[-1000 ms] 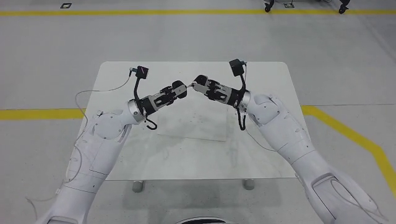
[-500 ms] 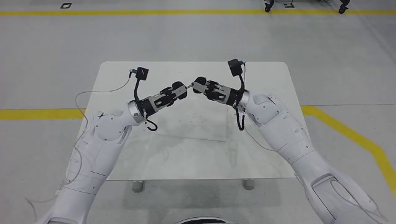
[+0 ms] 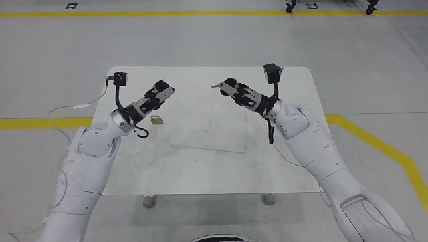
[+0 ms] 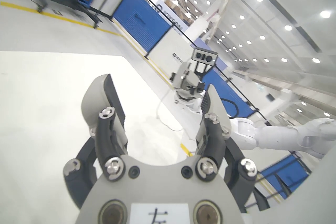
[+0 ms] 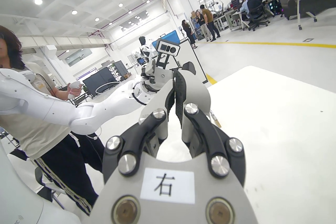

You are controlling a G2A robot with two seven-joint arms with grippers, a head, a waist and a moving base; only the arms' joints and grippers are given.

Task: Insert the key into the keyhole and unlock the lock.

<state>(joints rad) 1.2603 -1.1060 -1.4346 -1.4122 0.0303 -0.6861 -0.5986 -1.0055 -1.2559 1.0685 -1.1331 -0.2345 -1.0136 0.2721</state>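
Currently I record: left claw (image 4: 158,83) apart toward the desk's (image 3: 200,168) left edge, lock (image 3: 157,119) lying just beside it; right claw (image 5: 183,70) clamped on the key (image 3: 216,85).

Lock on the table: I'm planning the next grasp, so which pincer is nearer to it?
Left. The left pincer hangs open just beyond the lock. The right pincer, shut on the key, is well off to the lock's right.
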